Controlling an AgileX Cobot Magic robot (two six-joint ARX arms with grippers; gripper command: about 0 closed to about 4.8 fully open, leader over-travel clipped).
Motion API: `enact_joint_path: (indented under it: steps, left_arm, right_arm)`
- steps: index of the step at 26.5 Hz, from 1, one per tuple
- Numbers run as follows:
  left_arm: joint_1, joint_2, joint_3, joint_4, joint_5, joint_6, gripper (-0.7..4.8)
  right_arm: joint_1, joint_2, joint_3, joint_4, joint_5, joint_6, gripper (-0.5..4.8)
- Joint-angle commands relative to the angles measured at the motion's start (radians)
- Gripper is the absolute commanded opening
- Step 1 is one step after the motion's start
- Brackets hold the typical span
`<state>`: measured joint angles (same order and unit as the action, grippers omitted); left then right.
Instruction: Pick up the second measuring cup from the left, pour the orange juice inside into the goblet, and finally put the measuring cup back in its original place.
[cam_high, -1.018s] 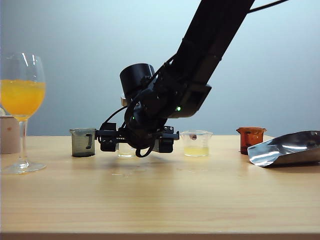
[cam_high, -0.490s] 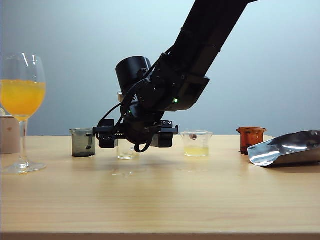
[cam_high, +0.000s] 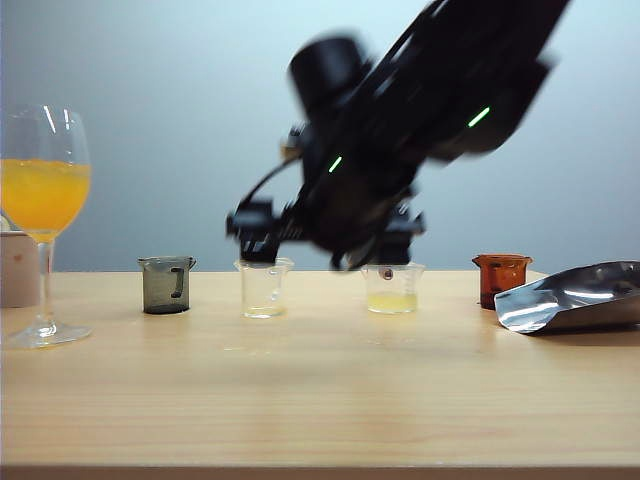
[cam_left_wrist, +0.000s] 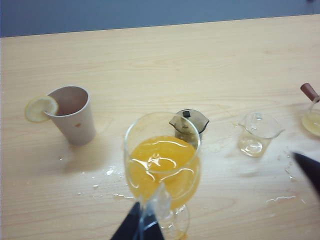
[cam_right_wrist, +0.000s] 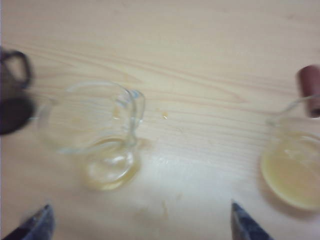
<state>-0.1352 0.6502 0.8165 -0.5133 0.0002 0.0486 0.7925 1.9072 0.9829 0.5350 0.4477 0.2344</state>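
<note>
Orange juice (cam_high: 44, 198) is sitting in the goblet (cam_high: 45, 170) now, filling roughly the lower half of the bowl, and the goblet stands upright at the far left of the worktop (cam_high: 320, 390) in the exterior view. The second measuring cup (cam_high: 264, 288) is upright on the worktop, in the row between the smoky grey cup (cam_high: 166, 284) and the clear cup with pale yellow liquid (cam_high: 392, 287). It looks basically drained, just a thin yellowish film at the bottom in the right wrist view (cam_right_wrist: 107, 145).

The right gripper (cam_high: 325, 235) is blurred, up in the air above and a bit in front of that cup, not touching it. Its 2 fingertips (cam_right_wrist: 37, 224) show far apart at the edge of the right wrist view, so it's spread wide with nothing in it.

The left gripper (cam_left_wrist: 141, 227) is high above the worktop; only dark tips show in front of the glass, so I can't tell if it's spread or closed.

Other stuff: an amber cup (cam_high: 501, 278) and a shiny metal scoop on the right, plus a paper cup with a lemon slice (cam_left_wrist: 72, 114) near the goblet. A few wet splashes (cam_left_wrist: 100, 185) on the wood around the goblet's foot
</note>
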Motion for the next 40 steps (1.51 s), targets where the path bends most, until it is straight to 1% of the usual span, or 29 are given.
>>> enact_joint_path:
  steps: [1,2,3,4,7,9,11,13,16,17,18,19,22,27,30,34,38,39,40]
  left_arm:
    - [0.000,-0.003,0.000,0.013,0.003,-0.003,-0.03]
    - [0.000,-0.003,0.000,0.013,0.003,-0.003,-0.03]
    - [0.000,-0.003,0.000,0.013,0.003,-0.003,-0.03]
    - [0.000,-0.003,0.000,0.013,0.004,-0.003,-0.03]
    - [0.000,-0.003,0.000,0.013,0.004,-0.003,-0.03]
    - [0.000,-0.003,0.000,0.013,0.003,-0.003,-0.03]
    - [0.000,-0.003,0.000,0.013,0.001,-0.003,-0.03]
    - [0.000,-0.003,0.000,0.013,0.002,-0.003,-0.03]
    - [0.000,-0.003,0.000,0.013,0.000,-0.003,-0.03]
    - [0.000,-0.003,-0.001,0.013,0.001,-0.003,-0.03]
    - [0.000,-0.003,-0.001,0.013,0.002,-0.003,-0.03]
    - [0.000,-0.005,-0.002,0.013,0.002,-0.003,-0.03]
    - [0.003,-0.045,-0.015,0.014,0.001,-0.003,-0.03]
    - [0.025,-0.165,-0.076,0.028,0.050,-0.004,-0.03]
    - [0.059,-0.240,-0.137,0.047,0.046,-0.003,-0.03]
    - [0.094,-0.357,-0.250,0.051,0.046,-0.003,-0.03]
    - [0.095,-0.484,-0.374,0.051,0.046,-0.003,-0.03]
    - [0.095,-0.510,-0.402,0.050,0.048,-0.003,-0.03]
    - [0.095,-0.562,-0.457,0.050,0.048,-0.003,-0.03]
  right_arm:
    - [0.001,-0.158,-0.115,-0.006,-0.126,0.000,1.06]
    - [0.000,-0.207,-0.142,-0.033,-0.156,-0.004,-0.25]
    - [-0.001,-0.254,-0.163,-0.067,-0.180,-0.014,0.12]
    - [-0.001,-0.316,-0.180,-0.130,-0.201,-0.031,-0.09]
    - [-0.008,-0.477,-0.186,-0.358,-0.267,-0.079,-0.07]
    - [-0.025,-0.571,-0.186,-0.464,-0.353,-0.100,-0.07]
    - [-0.060,-0.679,-0.187,-0.566,-0.451,-0.105,-0.07]
    - [-0.106,-0.777,-0.187,-0.648,-0.481,-0.105,-0.07]
    - [-0.286,-1.071,-0.187,-0.831,-0.480,-0.178,-0.07]
    - [-0.328,-1.122,-0.187,-0.869,-0.480,-0.191,-0.07]
    - [-0.402,-1.208,-0.191,-0.935,-0.481,-0.199,-0.06]
    - [-0.434,-1.244,-0.197,-0.952,-0.485,-0.199,-0.06]
    - [-0.527,-1.365,-0.249,-0.958,-0.514,-0.197,-0.07]
    - [-0.612,-1.522,-0.371,-0.949,-0.506,-0.192,-0.07]
    - [-0.641,-1.586,-0.469,-0.900,-0.505,-0.130,-0.07]
    - [-0.650,-1.633,-0.635,-0.741,-0.499,-0.111,-0.07]
    - [-0.649,-1.628,-0.791,-0.555,-0.476,-0.114,-0.07]
    - [-0.649,-1.620,-0.830,-0.508,-0.431,-0.116,-0.07]
    - [-0.650,-1.614,-0.880,-0.455,-0.350,-0.116,-0.06]
